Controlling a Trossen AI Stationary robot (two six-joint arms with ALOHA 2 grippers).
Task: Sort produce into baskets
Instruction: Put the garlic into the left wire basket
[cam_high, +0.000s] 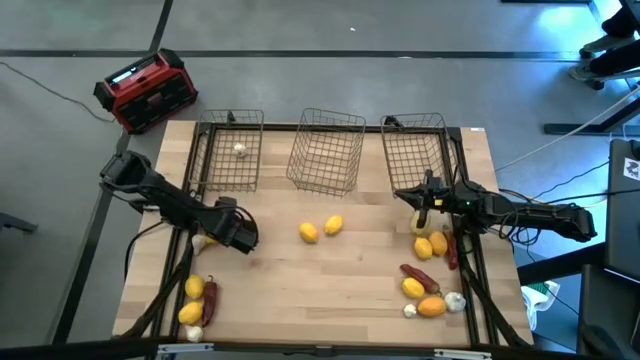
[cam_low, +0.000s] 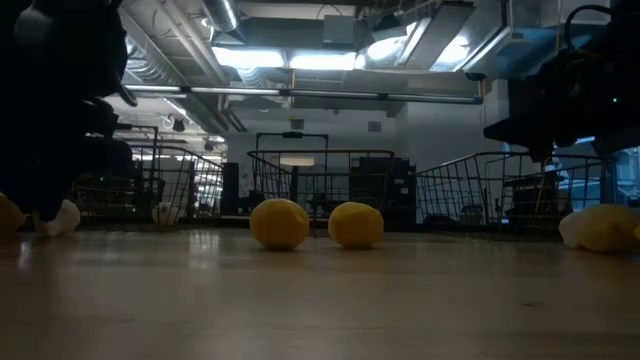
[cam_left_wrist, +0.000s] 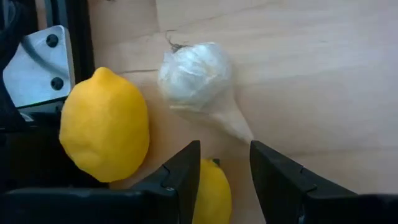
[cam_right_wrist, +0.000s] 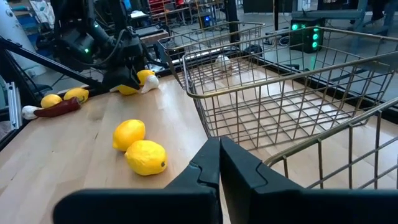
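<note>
My left gripper (cam_left_wrist: 224, 171) is open near the table's left edge (cam_high: 228, 238), just above a white bulb (cam_left_wrist: 199, 78) and two yellow lemons (cam_left_wrist: 106, 124) (cam_left_wrist: 212, 193). One of these lemons lies partly under its fingers, and I see no touch. My right gripper (cam_right_wrist: 219, 163) is shut and empty at the near rim of the right basket (cam_high: 415, 150). Two lemons (cam_high: 309, 232) (cam_high: 334, 225) lie mid-table. The left basket (cam_high: 230, 150) holds a white bulb (cam_high: 240, 149). The middle basket (cam_high: 327, 150) stands between the other two.
Lemons, a dark red piece and a bulb lie at the near left (cam_high: 195, 300). Lemons, red pieces, an orange one and bulbs lie at the near right (cam_high: 430, 280). A red-and-black box (cam_high: 148, 90) sits off the table's far left corner. Bare wood lies mid-table, near the front.
</note>
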